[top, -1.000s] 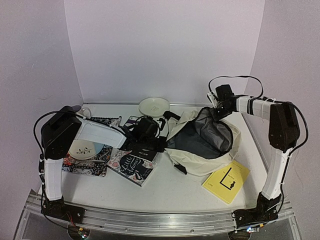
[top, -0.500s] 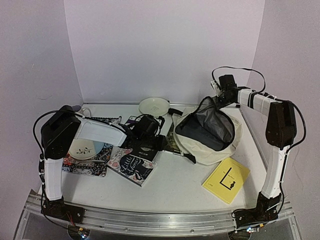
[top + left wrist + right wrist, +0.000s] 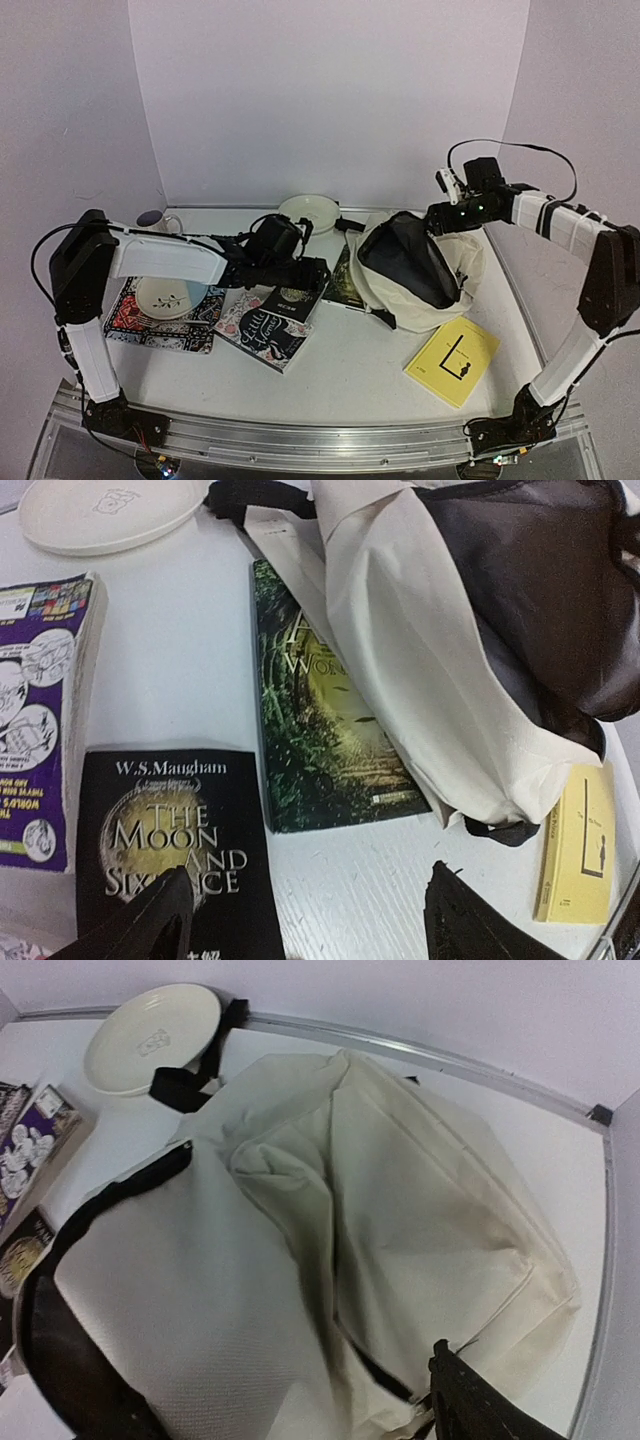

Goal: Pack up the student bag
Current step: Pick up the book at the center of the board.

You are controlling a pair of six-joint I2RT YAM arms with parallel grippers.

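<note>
The student bag (image 3: pixel 420 270) is a cream fabric backpack lying at the right middle of the table, its dark-lined mouth (image 3: pixel 410 262) facing up and left. It fills the right wrist view (image 3: pixel 400 1210) and the upper right of the left wrist view (image 3: pixel 440 630). My left gripper (image 3: pixel 300 272) hangs open left of the bag, its fingers (image 3: pixel 150 925) wide apart over bare table and a corner of a black book (image 3: pixel 170 840). My right gripper (image 3: pixel 440 215) stands open just above the bag's far rim, one finger (image 3: pixel 480 1400) showing beside the cloth.
A green book (image 3: pixel 320 710) lies partly under the bag's left side. A purple comic book (image 3: pixel 45 710), a patterned book (image 3: pixel 262 335) and a yellow book (image 3: pixel 452 362) lie around. A white plate (image 3: pixel 308 212) sits at the back. A placemat with a dish (image 3: pixel 165 300) is at left.
</note>
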